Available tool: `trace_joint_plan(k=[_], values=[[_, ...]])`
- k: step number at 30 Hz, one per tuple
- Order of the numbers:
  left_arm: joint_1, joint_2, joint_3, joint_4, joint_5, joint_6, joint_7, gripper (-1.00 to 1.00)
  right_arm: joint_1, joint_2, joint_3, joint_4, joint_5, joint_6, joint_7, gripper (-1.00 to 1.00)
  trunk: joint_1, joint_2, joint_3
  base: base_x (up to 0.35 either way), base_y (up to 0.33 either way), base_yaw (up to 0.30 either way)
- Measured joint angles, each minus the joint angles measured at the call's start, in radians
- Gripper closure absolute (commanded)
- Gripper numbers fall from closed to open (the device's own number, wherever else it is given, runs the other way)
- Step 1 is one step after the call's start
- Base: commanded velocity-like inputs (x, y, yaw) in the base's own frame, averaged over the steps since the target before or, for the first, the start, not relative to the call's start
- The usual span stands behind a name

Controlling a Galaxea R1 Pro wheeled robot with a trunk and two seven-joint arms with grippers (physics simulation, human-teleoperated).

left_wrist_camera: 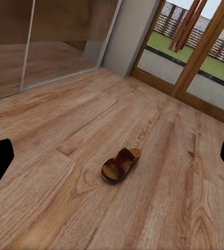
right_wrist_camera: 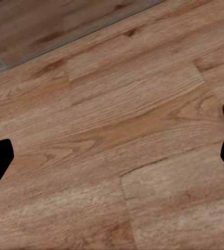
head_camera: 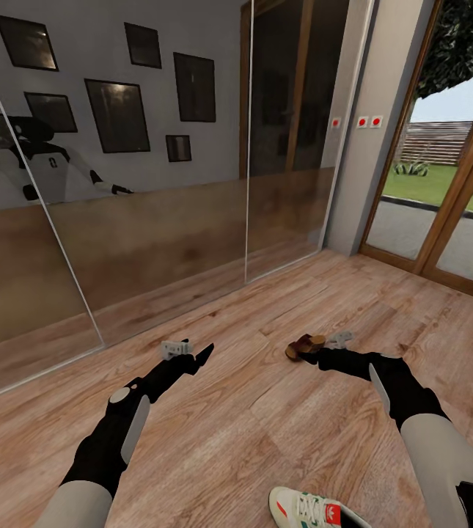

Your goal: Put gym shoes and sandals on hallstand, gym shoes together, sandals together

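Lying on corridor floor — sandal, gym shoe; left gripper, right gripper both released — empty

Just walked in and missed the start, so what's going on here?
A two-armed robot is out to gather shoes off the wooden floor. Both grippers are open and empty. The right gripper hovers beside a brown sandal, apart from it, and the left gripper hangs over bare boards. A white sneaker lies near the robot's base.
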Motion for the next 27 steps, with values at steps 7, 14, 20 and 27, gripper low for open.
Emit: trace_joint_plan(k=[7,14,20,27], values=[[0.000,0.000,-0.001,0.000,0.000,0.000,0.000,-1.00,0.000,0.000,0.000,0.000,0.000,0.000,0.001,-1.00,0.000,0.000,0.000,0.000,0.000,0.000],[0.000,0.000,-0.001,0.000,0.000,0.000,0.000,-1.00,0.000,0.000,0.000,0.000,0.001,0.000,0.001,-1.00,0.000,0.000,0.000,0.000,-0.011,0.000],[0.000,0.000,0.000,0.000,0.000,0.000,0.000,-1.00,0.000,0.000,0.000,0.000,0.000,0.000,0.001,-1.00,0.000,0.000,0.000,0.000,-0.076,0.000],[0.000,0.000,0.000,0.000,0.000,0.000,0.000,-1.00,0.000,0.000,0.000,0.000,0.001,0.000,0.001,-1.00,0.000,0.000,0.000,0.000,-0.011,-0.004]])
